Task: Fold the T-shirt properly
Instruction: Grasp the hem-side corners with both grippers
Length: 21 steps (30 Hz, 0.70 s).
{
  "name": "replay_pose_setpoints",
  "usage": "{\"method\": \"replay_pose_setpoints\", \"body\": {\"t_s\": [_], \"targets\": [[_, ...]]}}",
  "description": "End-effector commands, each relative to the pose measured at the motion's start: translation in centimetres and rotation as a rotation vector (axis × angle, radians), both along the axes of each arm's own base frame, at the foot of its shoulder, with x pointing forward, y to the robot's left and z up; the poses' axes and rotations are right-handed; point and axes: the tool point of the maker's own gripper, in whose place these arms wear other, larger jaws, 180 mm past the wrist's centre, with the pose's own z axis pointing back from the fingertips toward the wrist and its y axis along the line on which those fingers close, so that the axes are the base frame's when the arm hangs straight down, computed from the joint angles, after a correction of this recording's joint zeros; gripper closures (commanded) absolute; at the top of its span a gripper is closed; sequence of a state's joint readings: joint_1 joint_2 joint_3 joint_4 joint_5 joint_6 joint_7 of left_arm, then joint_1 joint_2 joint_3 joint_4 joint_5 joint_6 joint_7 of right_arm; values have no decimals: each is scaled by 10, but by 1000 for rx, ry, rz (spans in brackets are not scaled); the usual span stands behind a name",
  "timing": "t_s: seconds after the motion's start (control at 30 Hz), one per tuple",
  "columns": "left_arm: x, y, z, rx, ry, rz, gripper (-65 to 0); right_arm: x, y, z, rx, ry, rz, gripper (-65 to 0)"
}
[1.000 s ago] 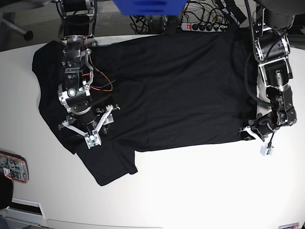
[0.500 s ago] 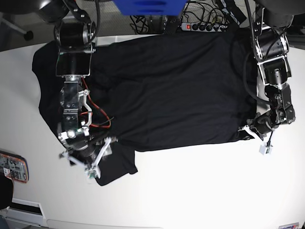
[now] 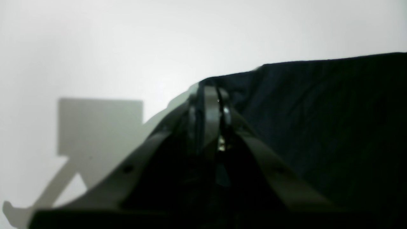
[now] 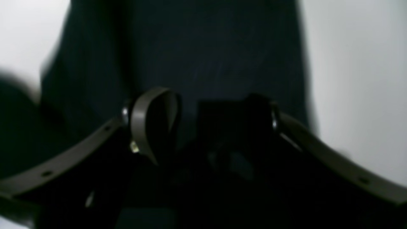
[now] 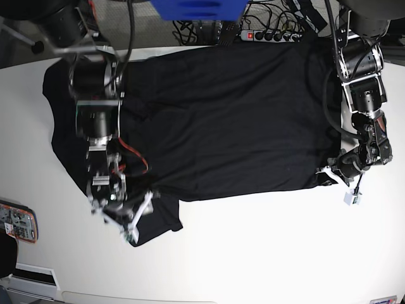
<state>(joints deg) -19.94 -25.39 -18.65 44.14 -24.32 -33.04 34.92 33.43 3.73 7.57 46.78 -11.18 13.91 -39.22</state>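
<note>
The black T-shirt (image 5: 228, 114) lies spread flat on the white table (image 5: 272, 253), with one sleeve pointing at the near edge on the left. My right gripper (image 5: 128, 221) hovers over that sleeve. In the right wrist view it (image 4: 208, 116) stands open with dark cloth (image 4: 206, 47) under and between its fingers (image 4: 152, 121). At the shirt's lower right corner my left gripper (image 5: 329, 175) is low on the table. The left wrist view shows it (image 3: 208, 101) shut on the edge of the cloth (image 3: 318, 127).
A small colourful device (image 5: 16, 221) lies at the table's left edge. A power strip (image 5: 272, 35) with cables and a blue object (image 5: 196, 9) sit beyond the far edge. A small white block (image 5: 351, 197) hangs beside the left gripper.
My right arm has travelled from the shirt's upper left body down toward the near edge, ending over the lower sleeve, still open. The left arm has stayed put.
</note>
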Motion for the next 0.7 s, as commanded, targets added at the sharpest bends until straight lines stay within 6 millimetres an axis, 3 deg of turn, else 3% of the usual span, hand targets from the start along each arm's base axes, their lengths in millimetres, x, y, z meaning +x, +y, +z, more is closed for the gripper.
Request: {"method": "replay_pose_setpoints", "body": {"t_s": [0.0, 0.1, 0.27, 0.5, 0.67], "targets": [[-15, 4, -13, 43, 88, -28, 0, 23, -1, 28, 15, -86, -5, -373], [-15, 3, -13, 42, 88, -28, 0, 24, -19, 23, 34, -80, -52, -373], [-15, 3, -13, 42, 88, -28, 0, 43, -31, 36, 91, -106, -107, -373], [-15, 2, -13, 40, 88, -28, 0, 19, -60, -16, 121, -60, -159, -373], [-14, 1, -13, 36, 87, -27, 0, 7, -58, -36, 142, -33, -169, -373]]}}
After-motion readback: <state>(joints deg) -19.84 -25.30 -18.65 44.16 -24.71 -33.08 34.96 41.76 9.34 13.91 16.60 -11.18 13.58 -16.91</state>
